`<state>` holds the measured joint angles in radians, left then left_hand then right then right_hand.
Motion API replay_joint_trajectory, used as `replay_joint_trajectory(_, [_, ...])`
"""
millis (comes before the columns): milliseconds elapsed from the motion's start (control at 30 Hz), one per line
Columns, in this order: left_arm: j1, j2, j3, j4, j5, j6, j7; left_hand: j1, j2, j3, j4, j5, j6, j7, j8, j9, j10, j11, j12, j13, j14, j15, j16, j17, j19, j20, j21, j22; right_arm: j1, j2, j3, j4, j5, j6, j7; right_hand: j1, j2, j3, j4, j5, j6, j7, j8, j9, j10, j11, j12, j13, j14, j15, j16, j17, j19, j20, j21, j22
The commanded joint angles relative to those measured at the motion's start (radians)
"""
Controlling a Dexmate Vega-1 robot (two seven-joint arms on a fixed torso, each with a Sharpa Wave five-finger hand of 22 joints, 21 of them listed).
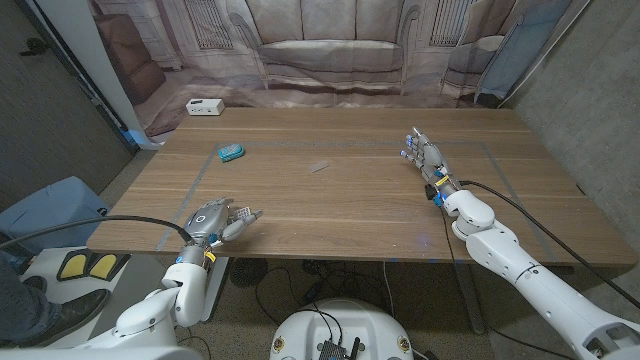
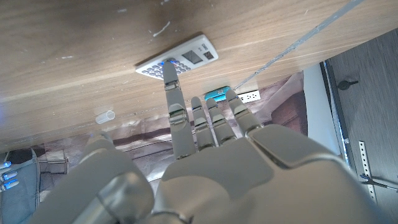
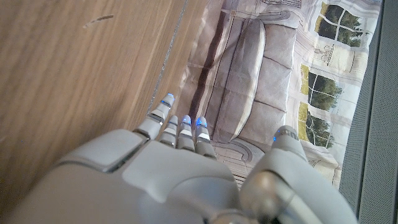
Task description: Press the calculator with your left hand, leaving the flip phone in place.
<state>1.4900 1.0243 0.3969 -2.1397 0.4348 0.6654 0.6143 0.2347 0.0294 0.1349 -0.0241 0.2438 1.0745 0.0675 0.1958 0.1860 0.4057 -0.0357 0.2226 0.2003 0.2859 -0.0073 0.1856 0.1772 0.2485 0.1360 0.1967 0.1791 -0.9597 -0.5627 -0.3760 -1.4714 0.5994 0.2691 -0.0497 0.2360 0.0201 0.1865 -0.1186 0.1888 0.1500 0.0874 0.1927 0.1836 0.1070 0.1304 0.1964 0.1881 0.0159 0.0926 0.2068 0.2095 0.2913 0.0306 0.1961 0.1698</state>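
Note:
The white-grey calculator (image 2: 186, 57) lies on the wooden table (image 1: 350, 215) near its front left part. My left hand (image 1: 213, 221) reaches over it, and one outstretched finger (image 2: 171, 81) touches its keypad while the other fingers stay shorter beside it. In the head view the calculator (image 1: 245, 216) shows between the fingers and the thumb. The teal flip phone (image 1: 230, 152) (image 2: 217, 94) sits farther back on the left, apart from the hand. My right hand (image 1: 427, 162) stands on its edge at the right with its fingers spread, holding nothing.
A small clear cylinder (image 1: 318, 167) lies near the table's middle back. A white power strip (image 1: 204, 106) sits at the far left corner. A printed sofa backdrop (image 1: 330, 50) hangs behind the table. Cables run along both arms.

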Motion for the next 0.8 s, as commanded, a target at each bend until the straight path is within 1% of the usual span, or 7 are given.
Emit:
replay_joint_trajectory(33, [0.001,-0.005,-0.017,0.001,0.01,-0.013,0.01,0.018,0.003,0.006,-0.005,-0.004,-0.01,-0.003,-0.005,0.001,0.009,-0.001,0.006,0.003,0.008,0.002,0.007,0.002,0.002,0.008,0.007,0.005,-0.004,-0.003,0.003,-0.007,-0.002,0.006,-0.003,-0.003,0.01,-0.002,-0.003,-0.003,0.001,-0.003,0.001,0.004,0.001,0.006,0.002,0.004,0.006,0.005,0.001,0.001,0.01,0.0,0.002,0.004])
replay_joint_trajectory(367, [-0.007,-0.011,-0.02,0.007,0.018,-0.017,0.011,0.026,0.009,0.011,-0.009,-0.007,-0.013,-0.006,-0.004,0.001,0.009,-0.003,0.005,0.003,0.007,0.001,0.005,0.002,0.002,0.007,0.007,0.005,0.003,-0.001,0.001,-0.005,-0.002,-0.004,-0.007,-0.003,0.011,-0.002,-0.003,-0.003,0.0,-0.003,0.001,0.004,0.001,0.007,0.002,0.005,0.005,0.006,0.001,0.001,0.013,-0.001,0.002,0.004])
replay_joint_trajectory(433, [-0.004,-0.006,-0.024,0.006,0.019,-0.027,0.013,0.027,0.01,0.012,-0.009,-0.008,-0.014,-0.006,-0.004,0.002,0.01,-0.001,0.005,0.003,0.008,0.002,0.006,0.002,0.002,0.007,0.007,0.005,0.006,0.0,-0.001,0.0,-0.004,-0.003,-0.004,-0.003,0.011,-0.003,-0.003,-0.003,0.001,-0.003,0.001,0.004,0.001,0.007,0.002,0.005,0.005,0.006,0.001,0.001,0.014,-0.001,0.003,0.004])
replay_joint_trajectory(500, [-0.003,-0.014,-0.027,-0.004,0.023,-0.008,0.015,0.029,0.012,0.013,-0.01,-0.009,-0.014,-0.005,-0.004,0.002,0.01,-0.001,0.005,0.003,0.011,0.002,0.006,0.002,0.003,0.007,0.008,0.005,0.01,0.004,-0.002,0.008,-0.004,0.0,-0.003,-0.003,0.011,-0.002,-0.004,-0.003,0.0,-0.003,0.001,0.004,0.0,0.006,0.002,0.005,0.005,0.006,0.001,0.001,0.015,-0.001,0.003,0.004])
replay_joint_trajectory(667, [0.006,-0.021,-0.032,-0.013,0.029,-0.009,0.027,0.033,0.014,0.015,-0.013,-0.011,-0.013,-0.006,-0.003,0.002,0.014,0.001,0.006,0.003,0.016,0.004,0.008,0.001,0.004,0.007,0.008,0.005,0.016,0.01,-0.004,0.016,0.0,-0.004,-0.003,-0.002,0.011,-0.002,-0.004,-0.003,0.0,-0.003,0.001,0.004,0.0,0.007,0.002,0.005,0.006,0.007,0.001,0.001,0.015,-0.001,0.003,0.004])
replay_joint_trajectory(800, [0.01,-0.023,-0.039,-0.011,0.031,-0.02,0.035,0.035,0.016,0.016,-0.014,-0.013,-0.014,-0.005,-0.003,0.002,0.016,-0.004,0.006,0.003,0.017,0.005,0.008,0.001,0.005,0.007,0.009,0.005,0.022,0.015,-0.004,0.023,0.0,-0.002,-0.003,-0.003,0.011,-0.003,-0.004,-0.003,0.0,-0.002,0.001,0.004,0.0,0.006,0.002,0.005,0.005,0.007,0.001,0.001,0.017,-0.001,0.003,0.004])
